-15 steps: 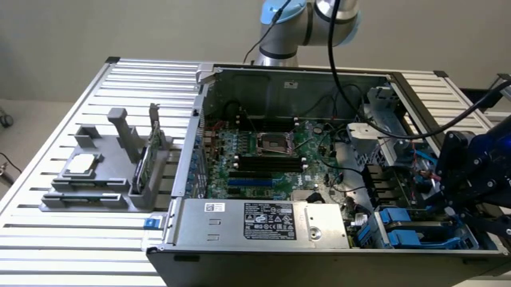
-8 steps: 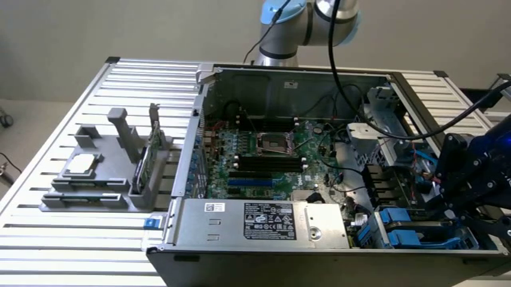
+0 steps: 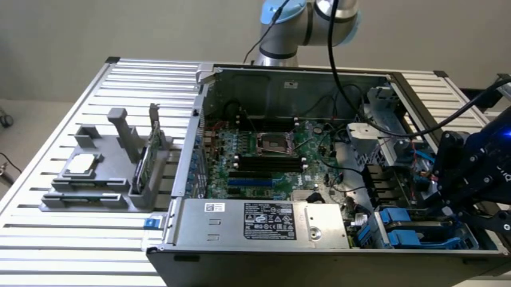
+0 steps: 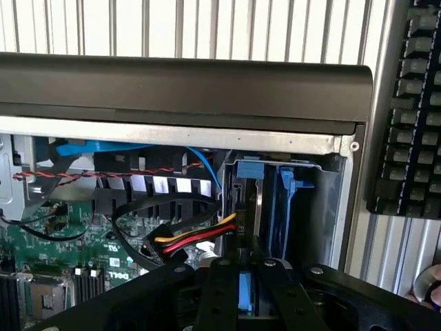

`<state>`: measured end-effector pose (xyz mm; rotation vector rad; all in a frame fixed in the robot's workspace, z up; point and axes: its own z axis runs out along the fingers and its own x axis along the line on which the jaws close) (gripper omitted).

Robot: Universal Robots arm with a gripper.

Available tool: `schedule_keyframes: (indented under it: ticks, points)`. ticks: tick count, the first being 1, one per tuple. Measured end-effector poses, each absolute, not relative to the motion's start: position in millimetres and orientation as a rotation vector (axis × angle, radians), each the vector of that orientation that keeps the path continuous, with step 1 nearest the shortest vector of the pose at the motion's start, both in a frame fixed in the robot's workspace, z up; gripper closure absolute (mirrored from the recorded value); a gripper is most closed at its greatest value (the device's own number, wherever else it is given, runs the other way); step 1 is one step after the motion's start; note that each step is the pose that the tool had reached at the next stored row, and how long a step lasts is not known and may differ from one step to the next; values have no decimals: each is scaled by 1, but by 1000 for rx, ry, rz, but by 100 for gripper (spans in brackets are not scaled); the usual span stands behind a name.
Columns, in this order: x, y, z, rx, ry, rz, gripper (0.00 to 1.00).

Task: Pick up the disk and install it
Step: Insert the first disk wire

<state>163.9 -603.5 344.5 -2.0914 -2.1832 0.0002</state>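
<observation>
Gripper [image 4: 241, 303] grips one cable connector [image 4: 247, 293] above two bays.

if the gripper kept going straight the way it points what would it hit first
Probably the blue drive bay in the case's corner: the gripper, shut on a cable's connector, points at it. Depth is unclear.

Exterior view overlooks the computer case [image 3: 319, 179]; wrist view close inside

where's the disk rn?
The disk is most likely in the blue-carrier drive bay at the open computer case's corner, on the exterior view's right, beside the silver power supply.
</observation>
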Motion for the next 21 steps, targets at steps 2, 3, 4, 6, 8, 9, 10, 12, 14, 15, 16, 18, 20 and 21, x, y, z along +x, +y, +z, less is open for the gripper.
schedule_keyframes:
  ticks: [2,3,4,6,8,9,10,12,14,15,16,18,20,21]
  points:
    - [166,-602,345,-2095,-2183,7,84]
    - [167,-602,345,-2097,-2182,10,84]
    - [168,-601,344,-2099,-2181,13,84]
    - [168,-601,344,-2105,-2175,17,84]
    - [168,-600,344,-2112,-2166,20,84]
    - [169,-600,344,-2116,-2161,22,84]
    - [169,-600,344,-2121,-2155,23,84]
    - [169,-599,344,-2132,-2142,25,84]
    - [169,-599,344,-2143,-2128,27,84]
    - [170,-599,344,-2148,-2123,29,84]
    - [170,-599,344,-2152,-2118,30,84]
    - [172,-598,344,-2160,-2111,34,84]
    - [173,-598,344,-2169,-2102,37,84]
    - [173,-598,344,-2173,-2097,37,84]
